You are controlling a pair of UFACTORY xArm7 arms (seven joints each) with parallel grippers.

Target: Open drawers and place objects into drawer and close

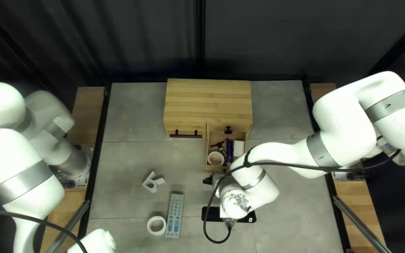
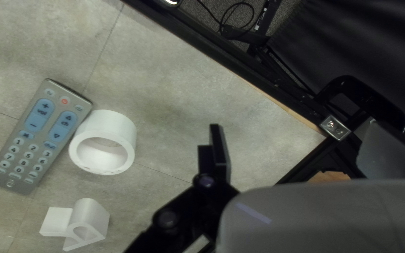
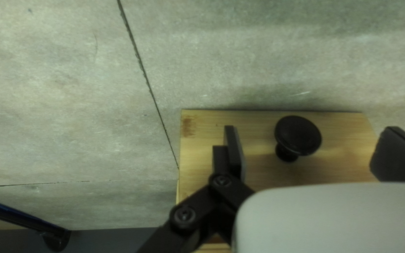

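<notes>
In the top left view, the wooden cabinet (image 1: 208, 100) has its right lower drawer (image 1: 207, 157) pulled out, holding a white ring (image 1: 215, 158), a blue item (image 1: 229, 149) and a white block (image 1: 238, 148). The left drawer (image 1: 186, 128) is closed. My right gripper (image 1: 209, 179) is before the open drawer's front; in its wrist view the gripper (image 3: 311, 140) stands open, a black knob (image 3: 297, 135) between its fingers, contact not visible. Only the white wrist of my left gripper (image 1: 100, 241) shows at the bottom; its wrist view has the gripper (image 2: 296, 140) open, holding nothing.
Beside my left gripper lie a remote (image 2: 38, 136), a white tape roll (image 2: 104, 143) and a white bracket (image 2: 78, 224). A black flat object (image 1: 210, 214) lies partly beneath my right arm. The table's black edge (image 2: 240, 68) runs ahead of my left gripper.
</notes>
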